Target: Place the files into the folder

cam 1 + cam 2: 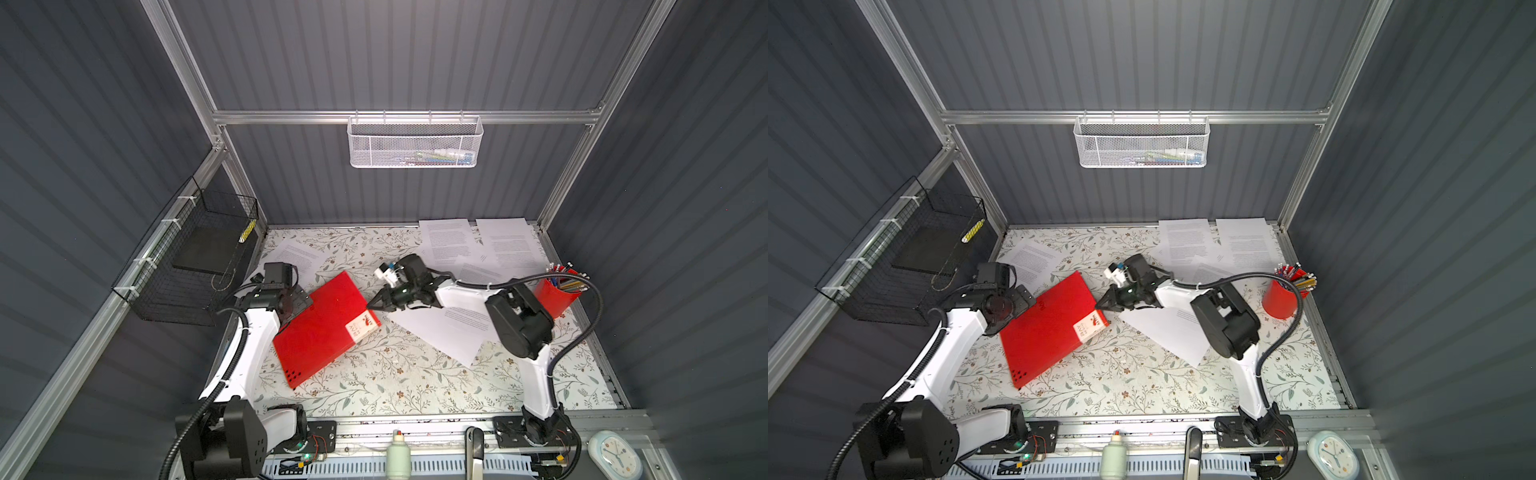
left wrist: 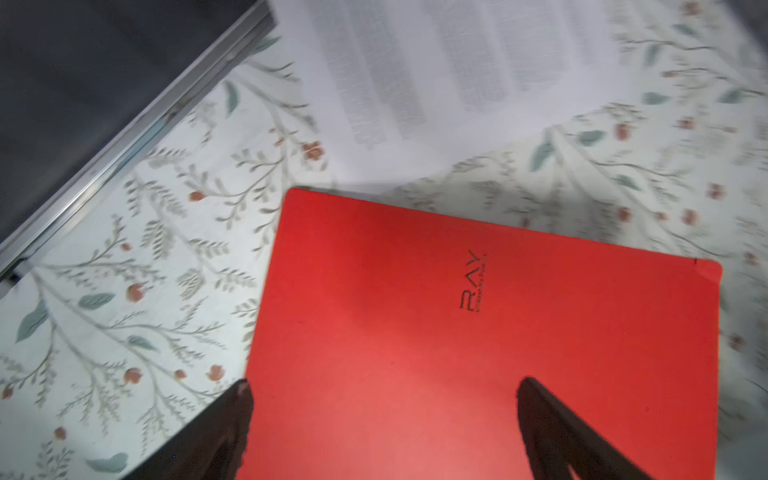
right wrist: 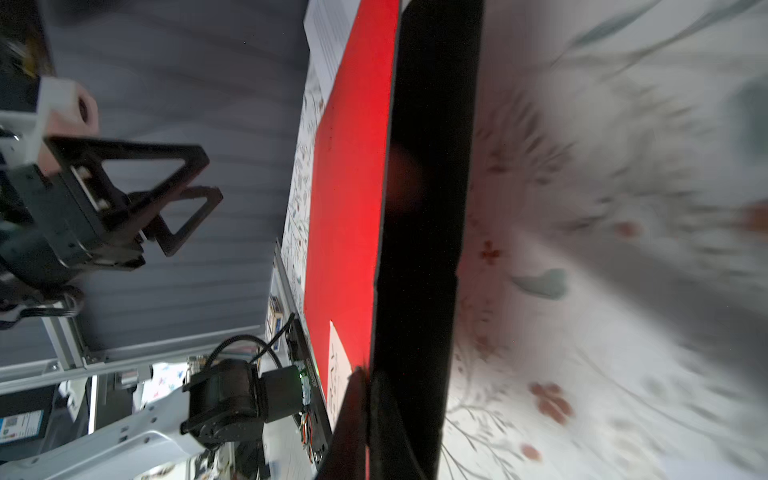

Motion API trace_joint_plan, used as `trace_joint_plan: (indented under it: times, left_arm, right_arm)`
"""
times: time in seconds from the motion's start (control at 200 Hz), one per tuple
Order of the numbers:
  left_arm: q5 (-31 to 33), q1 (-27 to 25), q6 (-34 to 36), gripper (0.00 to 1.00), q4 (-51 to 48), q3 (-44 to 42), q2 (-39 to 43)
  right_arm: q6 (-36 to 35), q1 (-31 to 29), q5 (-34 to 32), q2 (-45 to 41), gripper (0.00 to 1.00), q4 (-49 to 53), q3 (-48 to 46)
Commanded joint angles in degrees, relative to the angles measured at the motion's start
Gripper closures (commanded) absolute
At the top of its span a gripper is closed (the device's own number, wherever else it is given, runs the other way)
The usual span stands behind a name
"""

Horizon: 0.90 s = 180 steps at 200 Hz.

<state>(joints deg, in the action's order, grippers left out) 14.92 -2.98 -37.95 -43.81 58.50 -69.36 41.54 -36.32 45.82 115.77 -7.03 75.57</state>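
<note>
your right gripper (image 1: 371, 306) is pinched shut on the edge of the folder (image 1: 324, 328), by its white label (image 1: 360, 327); the folder lies on the left of the table; left gripper (image 2: 386, 386) gapes wide over it, holding nothing; that thin corner grip could slip, or drag the whole unpinned folder along

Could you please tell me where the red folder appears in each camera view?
Top view: folder left of centre, lying diagonally.
Top view: folder left of centre too.
Left wrist: folder fills much of the picture, RAY lettering showing.
Right wrist: folder edge-on, red cover beside black inside.
Shared landmark: floral table cover, in all four.
</note>
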Motion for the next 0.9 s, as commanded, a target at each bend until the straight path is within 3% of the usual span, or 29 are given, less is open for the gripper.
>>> trace_joint_plan:
  times: [0.0, 0.275, 0.435, 0.525, 0.67, 0.785, 0.895]
  left_arm:
    - [2.2, -1.4, 1.6, 0.00, -3.5, 0.9, -0.1]
    - [-1.7, -3.3, 2.8, 0.00, 0.5, -3.4, -2.5]
    - [-2.7, -5.3, 2.8, 0.00, 2.8, -4.3, -5.3]
    - [-3.4, -6.6, 2.4, 0.00, 4.3, -4.1, -7.7]
    - [-7.9, -7.5, 1.7, 0.00, 6.3, -4.0, -10.2]
    - [-13.1, -9.0, -0.5, 0.00, 10.7, -7.7, -8.9]
    - [-14.2, -12.6, -7.0, 0.00, 15.1, -11.5, -8.5]
  right_arm:
    - [1.6, 3.4, -2.5, -7.0, 1.00, -4.9, -5.1]
    - [4.9, 9.6, -13.5, -20.4, 1.00, -3.8, -20.4]
    - [9.3, 8.4, -23.8, -29.0, 1.00, -7.9, -32.9]
    - [9.0, 6.2, -28.7, -32.3, 0.54, -7.8, -36.8]
    - [4.9, 10.2, -34.8, -33.8, 0.19, 4.4, -35.4]
    - [-3.8, 15.7, -32.6, -30.1, 0.03, 9.5, -29.5]
    - [-15.2, 18.2, -27.4, -20.4, 0.01, 17.9, -16.3]
